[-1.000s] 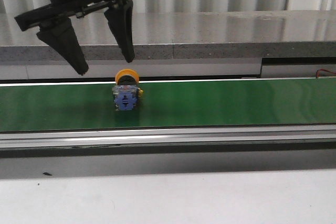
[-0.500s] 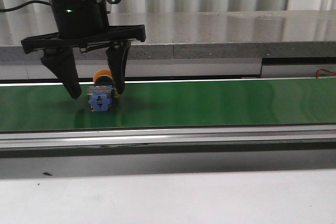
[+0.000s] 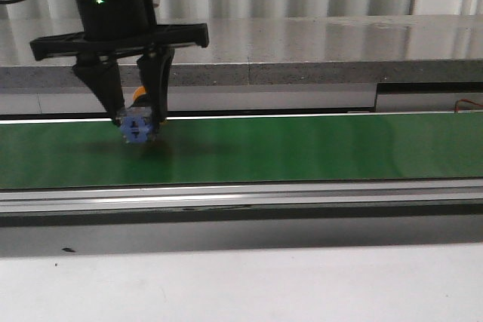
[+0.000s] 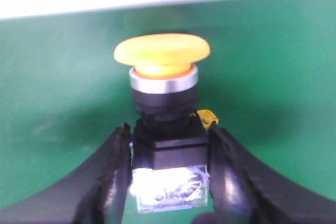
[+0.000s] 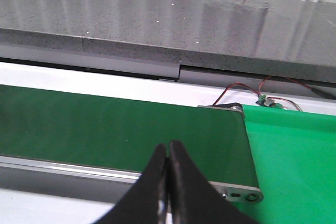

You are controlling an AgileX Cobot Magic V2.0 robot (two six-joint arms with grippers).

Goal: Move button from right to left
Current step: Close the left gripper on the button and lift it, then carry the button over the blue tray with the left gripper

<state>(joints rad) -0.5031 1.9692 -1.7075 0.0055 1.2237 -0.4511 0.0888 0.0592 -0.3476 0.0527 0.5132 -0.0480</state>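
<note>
1. We are seeing the left gripper (image 3: 136,118) reaching down over the left part of the green belt (image 3: 302,148), its two black fingers (image 3: 106,92) clamped on the button (image 3: 139,127).
2. In the left wrist view the left gripper (image 4: 169,169) is pinching the button (image 4: 167,124) by its black body, one finger (image 4: 113,177) pressing each side, with the blue block sitting low between them.
3. The yellow cap (image 4: 161,53) is sticking out beyond the fingertips, with a silver ring and a black collar just behind it.
4. In the front view the blue block is facing the camera and the yellow cap is pointing away, mostly hidden behind the fingers.
5. We cannot tell whether the button is touching the belt or hanging just above it.
6. The right gripper (image 5: 168,153) is showing only in its own wrist view, fingers pressed together with nothing between them, above the near edge of the belt (image 5: 105,129).
7. A grey stone ledge (image 3: 317,47) is running along behind the belt.
</note>
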